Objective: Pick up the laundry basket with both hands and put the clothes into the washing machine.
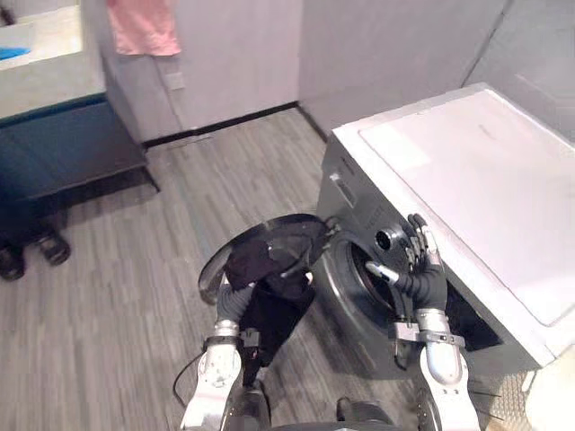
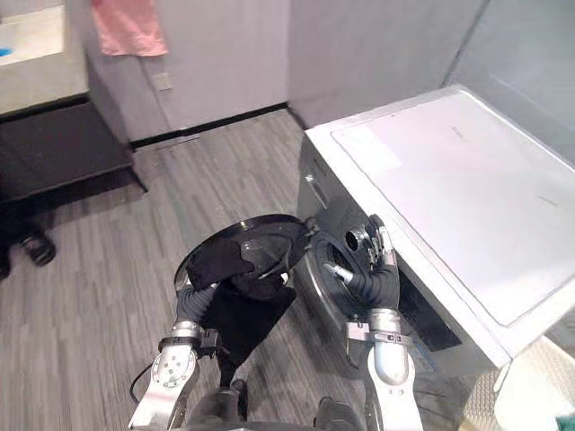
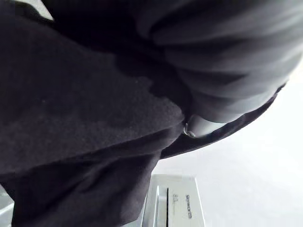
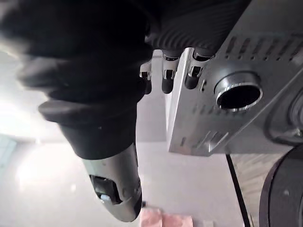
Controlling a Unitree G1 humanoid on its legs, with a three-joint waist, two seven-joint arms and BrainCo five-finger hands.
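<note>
A black garment (image 1: 262, 269) hangs draped over my left hand (image 1: 235, 302), just in front of the open round door (image 1: 296, 229) of the silver front-loading washing machine (image 1: 467, 171). In the left wrist view the same dark cloth (image 3: 80, 118) covers that hand. My right hand (image 1: 420, 274) is open, held upright against the machine's front panel beside the dark drum opening (image 1: 364, 278). Its straight fingers (image 4: 165, 78) reach up next to the round chrome knob (image 4: 238, 96).
Grey plank floor lies to the left of the machine. A dark cabinet with a pale counter (image 1: 63, 144) stands at far left, with a person's shoes (image 1: 36, 251) beside it. A pink towel (image 1: 142, 25) hangs on the back wall. A white latticed container (image 2: 535, 386) sits at lower right.
</note>
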